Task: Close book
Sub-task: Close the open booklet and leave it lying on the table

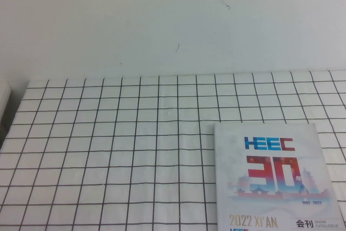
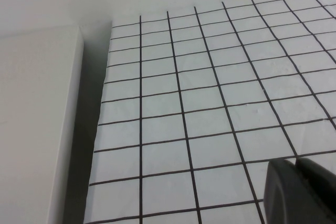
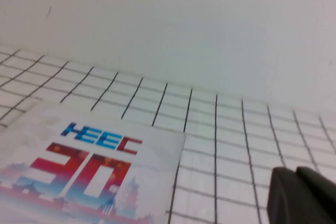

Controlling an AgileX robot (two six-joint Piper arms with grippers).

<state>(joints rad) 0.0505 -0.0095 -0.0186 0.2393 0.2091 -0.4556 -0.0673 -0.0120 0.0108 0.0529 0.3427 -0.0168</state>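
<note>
book lay shut, cover up, ahead of right gripper, apart from it. left gripper hung over bare grid cloth, book nowhere near. how far either was open: cannot tell. likely risk: needless push sliding shut book off cloth.

Book closed, front cover up, flat on checkered cloth, at 5 o'clock of the view. Its near edge is cut off by the frame. Cover reads blue "HEEC", red "30", gold "2022 XI'AN". Cloth white with black grid lines. Plain white wall at 12 o'clock, few faint marks.
</note>
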